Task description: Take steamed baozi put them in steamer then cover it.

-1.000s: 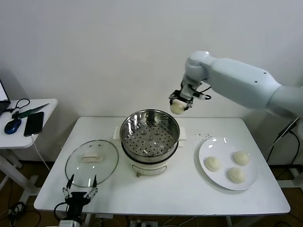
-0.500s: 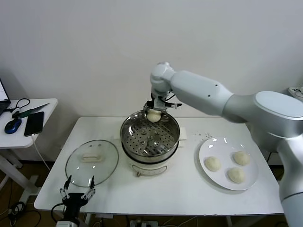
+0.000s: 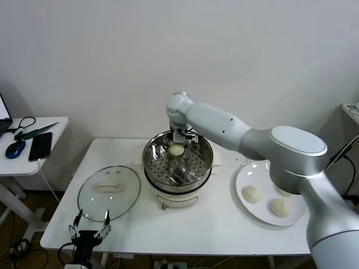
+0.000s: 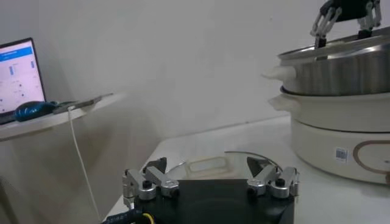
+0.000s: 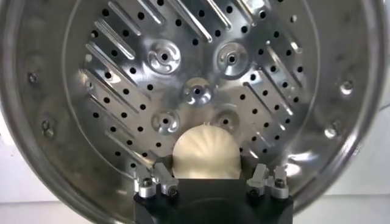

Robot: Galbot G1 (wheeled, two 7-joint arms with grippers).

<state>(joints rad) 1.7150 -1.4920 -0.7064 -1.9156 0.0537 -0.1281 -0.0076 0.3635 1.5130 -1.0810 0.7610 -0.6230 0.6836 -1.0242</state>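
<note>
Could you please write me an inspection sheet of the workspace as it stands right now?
Surface: white table.
Job's things: steamer mid-table, uncovered; one baozi over its perforated tray, whether it rests there cannot be told; three baozi on the plate to the right; lid flat on the table to the left.
Clutter: nothing seen on the table.
Grippers: right gripper over the steamer, fingers either side of the baozi and closed on it; left gripper open at the table's near edge, by the lid.
Cables: one hangs from the side table.
Surroundings: white wall; mouse, phone, laptop on the side table.
</note>
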